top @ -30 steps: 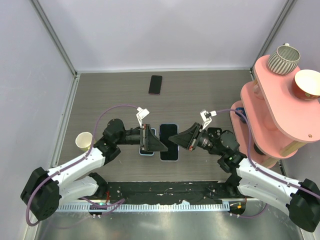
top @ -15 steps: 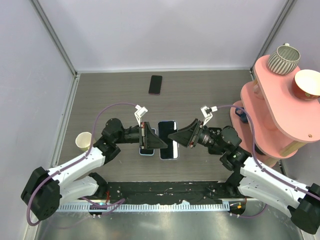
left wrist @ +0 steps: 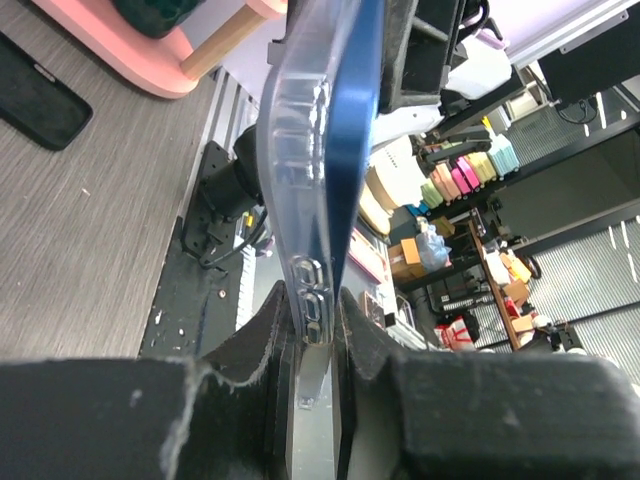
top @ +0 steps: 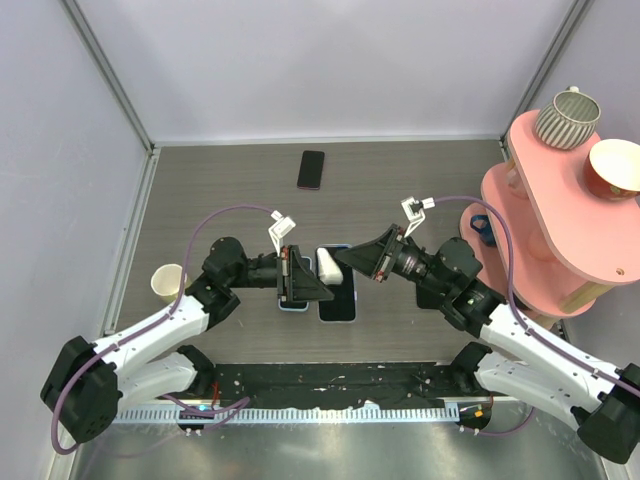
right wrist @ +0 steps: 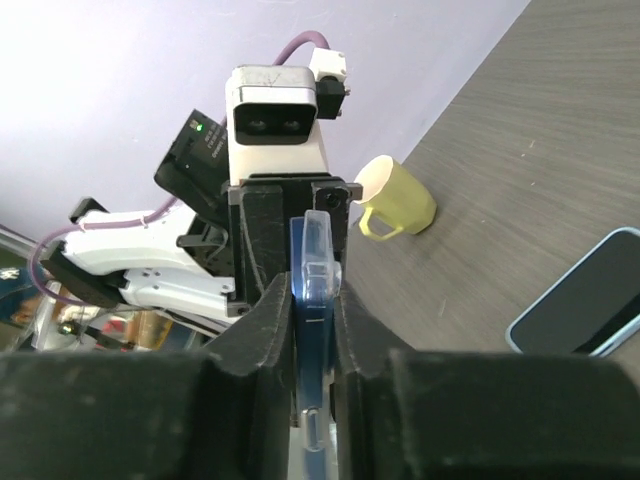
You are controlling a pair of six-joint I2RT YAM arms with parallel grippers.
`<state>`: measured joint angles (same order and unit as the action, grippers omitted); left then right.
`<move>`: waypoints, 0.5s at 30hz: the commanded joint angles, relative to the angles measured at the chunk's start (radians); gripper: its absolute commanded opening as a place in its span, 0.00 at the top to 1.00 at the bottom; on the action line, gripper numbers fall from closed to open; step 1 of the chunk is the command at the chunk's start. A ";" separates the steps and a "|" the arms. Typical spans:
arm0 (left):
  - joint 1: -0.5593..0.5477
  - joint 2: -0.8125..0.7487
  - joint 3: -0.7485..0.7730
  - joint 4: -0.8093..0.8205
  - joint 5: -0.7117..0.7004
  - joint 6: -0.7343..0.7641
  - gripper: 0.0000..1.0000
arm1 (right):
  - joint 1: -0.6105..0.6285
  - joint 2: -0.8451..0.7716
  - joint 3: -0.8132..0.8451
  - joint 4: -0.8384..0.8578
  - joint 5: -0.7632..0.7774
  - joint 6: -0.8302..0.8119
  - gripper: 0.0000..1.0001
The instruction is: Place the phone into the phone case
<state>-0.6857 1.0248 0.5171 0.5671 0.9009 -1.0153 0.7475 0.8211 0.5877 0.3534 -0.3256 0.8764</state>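
The transparent phone case [left wrist: 300, 150] and the phone [left wrist: 358, 120], a dark slab that looks dark blue at its edge, are held together edge-on above the table. In the top view they show as a pale shape [top: 328, 266] between the two grippers. My left gripper [left wrist: 318, 310] is shut on one end, mostly on the case; it also shows in the top view [top: 318, 288]. My right gripper [right wrist: 315, 300] is shut on the other end, pinching the phone [right wrist: 305, 300] with the case [right wrist: 322, 245] against it; it also shows in the top view [top: 348, 266].
A phone with a light-blue rim [top: 338, 302] lies flat below the grippers, and another light-blue edge [top: 292, 304] shows under the left gripper. A black phone with a pinkish rim [top: 311, 169] lies far back. A yellow cup [top: 167, 283] stands left. A pink shelf [top: 545, 210] stands right.
My right gripper has moved up and toward the back. The pale case now shows between the two grippers, above the light-blue-rimmed phone.
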 commanded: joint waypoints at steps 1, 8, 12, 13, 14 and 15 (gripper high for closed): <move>-0.003 -0.015 0.003 -0.010 0.024 0.003 1.00 | 0.000 -0.031 0.061 0.093 -0.033 -0.054 0.92; -0.003 0.011 0.034 -0.023 0.013 -0.014 0.71 | 0.000 -0.016 0.049 0.122 -0.147 -0.074 0.99; -0.003 0.006 0.035 0.002 -0.016 -0.023 0.61 | 0.000 -0.013 0.024 0.147 -0.164 -0.056 0.99; -0.003 0.004 0.035 0.008 -0.023 -0.023 0.61 | 0.001 -0.014 0.020 0.145 -0.170 -0.053 0.99; -0.003 0.003 0.032 0.017 -0.029 -0.028 0.66 | 0.000 -0.010 0.020 0.144 -0.173 -0.053 0.99; -0.003 0.001 0.032 0.022 -0.034 -0.029 0.73 | 0.000 -0.010 0.018 0.137 -0.174 -0.050 0.95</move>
<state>-0.6880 1.0332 0.5194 0.5503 0.9096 -1.0367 0.7437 0.8188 0.5926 0.3805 -0.4484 0.8089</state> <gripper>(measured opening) 0.358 0.195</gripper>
